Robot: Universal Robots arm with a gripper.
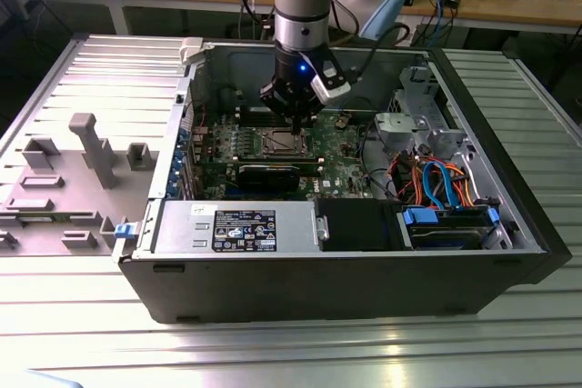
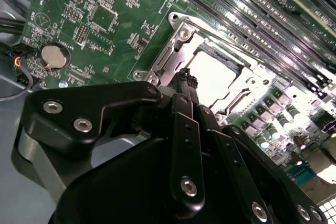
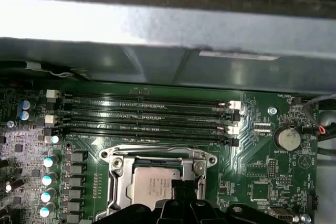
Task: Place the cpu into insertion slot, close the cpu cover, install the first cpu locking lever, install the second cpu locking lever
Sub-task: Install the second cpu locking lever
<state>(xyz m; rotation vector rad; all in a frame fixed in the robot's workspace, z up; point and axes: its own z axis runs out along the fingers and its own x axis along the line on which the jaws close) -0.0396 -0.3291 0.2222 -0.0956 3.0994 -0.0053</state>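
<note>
Fingers (image 2: 185,80) pressed together, empty, are hovering over the cpu cover (image 3: 152,157).
Already the cpu (image 3: 153,188) is sitting in the insertion slot (image 1: 281,143), mid-board; pressing squarely and gently probably seats cover and levers cleanly.

An open computer case (image 1: 509,224) lies on its side on a slatted metal table (image 1: 273,352). Inside it, the motherboard (image 1: 341,165) lies flat, with the insertion slot (image 1: 282,143) near the middle of the board. The cpu (image 3: 152,190) sits in the slot, and the cpu cover (image 3: 118,174) lies closed around it. The gripper (image 1: 297,118) hangs over the slot's far edge. In the first wrist view, memory slots (image 3: 147,119) run side by side between the socket and the case wall (image 3: 168,61). A coin cell (image 3: 287,139) sits beside them. In the exterior view, a power supply (image 1: 236,229) fills the near left corner, and a drive bay (image 1: 450,224) with cables (image 1: 436,179) fills the right.
</note>
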